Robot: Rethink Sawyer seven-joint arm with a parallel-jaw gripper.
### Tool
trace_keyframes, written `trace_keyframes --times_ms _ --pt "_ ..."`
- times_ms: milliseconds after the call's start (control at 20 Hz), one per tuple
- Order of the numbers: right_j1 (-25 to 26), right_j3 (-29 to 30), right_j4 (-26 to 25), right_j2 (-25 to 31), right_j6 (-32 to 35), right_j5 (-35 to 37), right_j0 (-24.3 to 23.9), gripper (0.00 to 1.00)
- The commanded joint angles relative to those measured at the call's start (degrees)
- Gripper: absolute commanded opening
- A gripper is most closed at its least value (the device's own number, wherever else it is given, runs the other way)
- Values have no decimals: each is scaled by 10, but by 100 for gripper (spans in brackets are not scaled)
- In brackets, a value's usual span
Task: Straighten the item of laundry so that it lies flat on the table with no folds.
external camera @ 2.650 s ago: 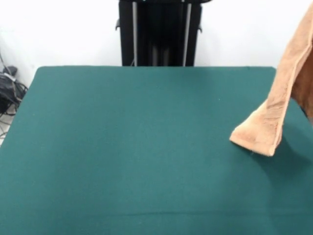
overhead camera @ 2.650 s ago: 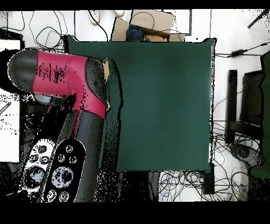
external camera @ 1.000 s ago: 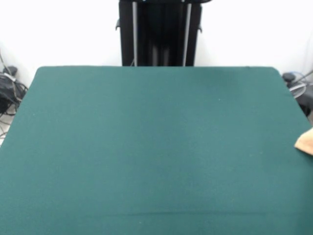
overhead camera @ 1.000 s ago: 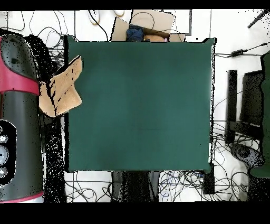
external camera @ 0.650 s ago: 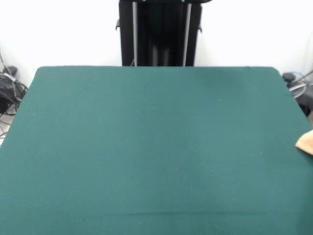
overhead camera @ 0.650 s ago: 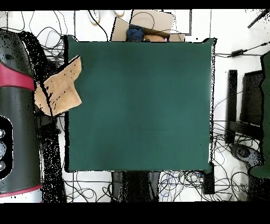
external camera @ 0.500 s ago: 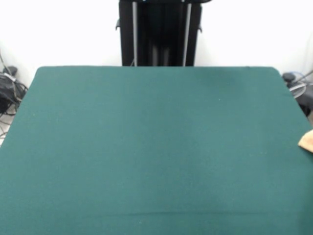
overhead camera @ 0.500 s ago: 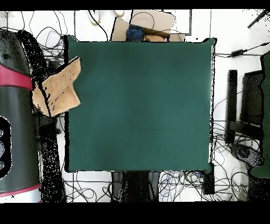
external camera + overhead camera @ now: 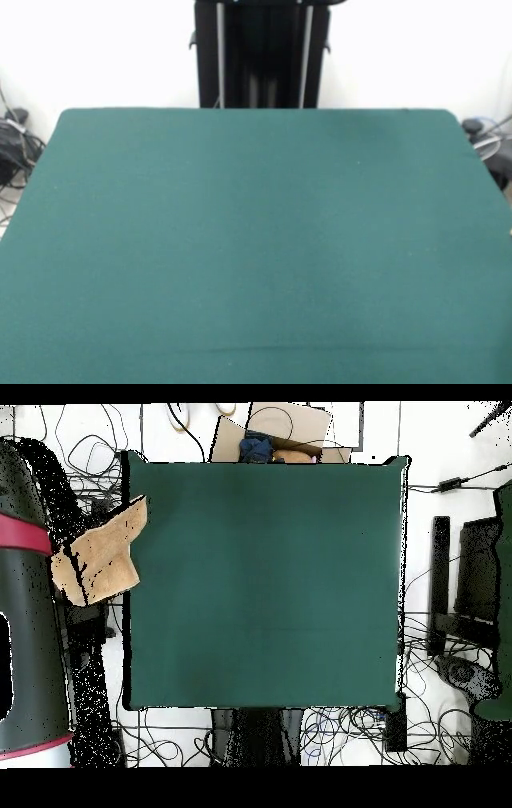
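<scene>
Towel (image 9: 98, 562) slid further off bench (image 9: 265, 584) left edge in overhead view — gone from front view. My end effector out of sight, closed on the towel. Flattening not started.

front: low, facing pedestal (image 9: 261, 52) | overhead: straight down | shared: table (image 9: 240, 240)

Nothing readable anywhere in either view, honestly: no labels, brand names, numbers or signs that I can make out (and I looked hard).
</scene>
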Motion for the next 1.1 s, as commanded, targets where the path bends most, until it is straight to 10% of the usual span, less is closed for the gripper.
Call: trace_keyframes --times_ms 50,1100 --pt "-35 85 10 17 157 23 1 0" --pt "-32 98 10 25 155 -6 2 0"
